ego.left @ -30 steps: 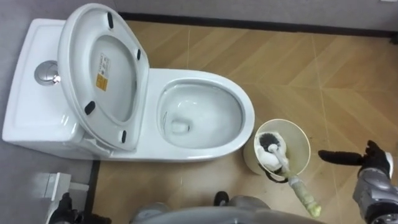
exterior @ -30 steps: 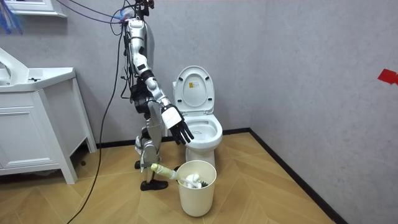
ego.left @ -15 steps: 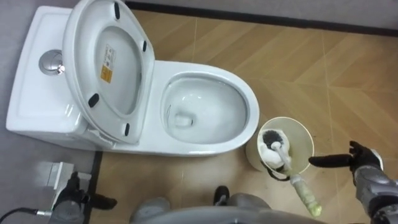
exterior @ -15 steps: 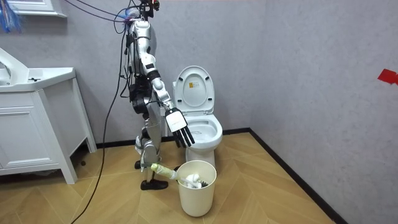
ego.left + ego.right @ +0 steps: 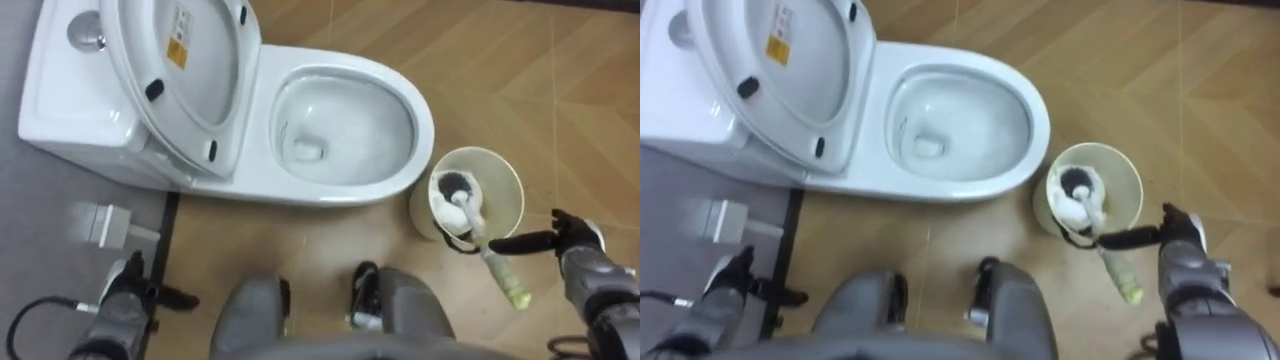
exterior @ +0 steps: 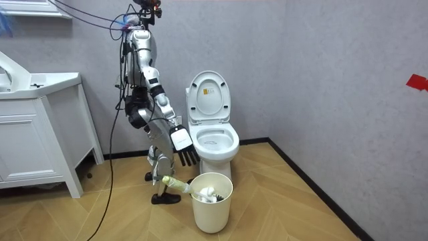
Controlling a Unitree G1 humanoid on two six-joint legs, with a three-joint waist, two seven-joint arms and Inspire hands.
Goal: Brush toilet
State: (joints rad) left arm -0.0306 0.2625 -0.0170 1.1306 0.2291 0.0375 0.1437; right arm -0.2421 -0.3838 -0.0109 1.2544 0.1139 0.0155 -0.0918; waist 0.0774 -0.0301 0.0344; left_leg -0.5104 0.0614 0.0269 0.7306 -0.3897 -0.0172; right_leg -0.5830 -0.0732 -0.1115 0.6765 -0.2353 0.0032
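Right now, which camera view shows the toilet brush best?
The left eye view: the toilet brush shows from above, head in the bin, handle leaning out over the rim. The right eye view shows much the same. The room view shows mainly its handle, poking from the bin.

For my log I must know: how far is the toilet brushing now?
Done: the lid stands up, the bowl is open. In hand: the right robot hand, fingers straight, is beside the brush in the bucket, not yet gripping. To do: take the brush, scrub the bowl. Idle: the left robot hand.
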